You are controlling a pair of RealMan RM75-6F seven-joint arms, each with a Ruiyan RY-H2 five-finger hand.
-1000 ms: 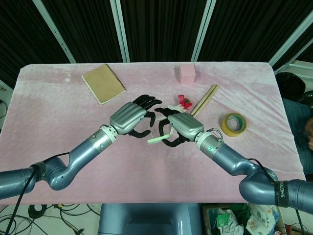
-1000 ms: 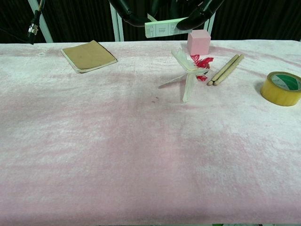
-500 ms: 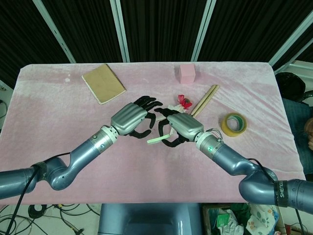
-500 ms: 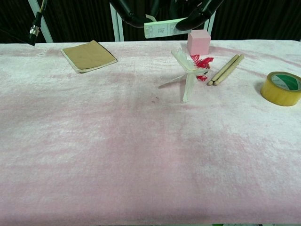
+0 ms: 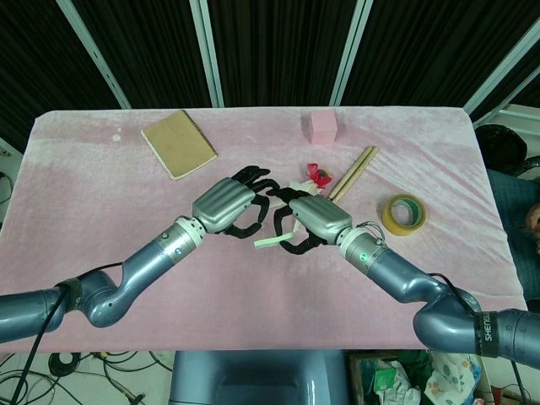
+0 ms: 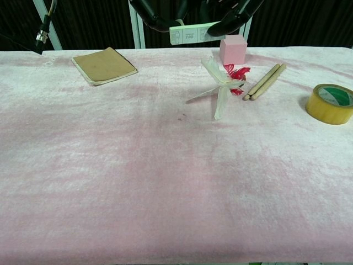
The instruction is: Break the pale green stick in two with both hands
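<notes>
The pale green stick [image 6: 190, 32] is held up above the table, roughly level, and my right hand [image 5: 314, 221] grips its right part. One pale end of the stick [image 5: 268, 241] pokes out to the left of that hand. My left hand [image 5: 228, 204] is right beside it, its dark fingers [image 5: 250, 226] curled in by the stick's left end. In the chest view only the fingers of my left hand [image 6: 154, 14] and of my right hand [image 6: 234, 16] show at the top edge, on either side of the stick. Whether the left fingers touch it is hidden.
On the pink cloth [image 6: 165, 165] lie a brown notebook [image 6: 104, 65], a pink block [image 6: 233, 48], two wooden sticks [image 6: 265, 81], a yellow tape roll [image 6: 331, 102] and a red artificial flower with white leaves under the hands.
My left hand has crept slightly to the right, closer to the right hand and the stick. The stick and the right hand have hardly moved.
</notes>
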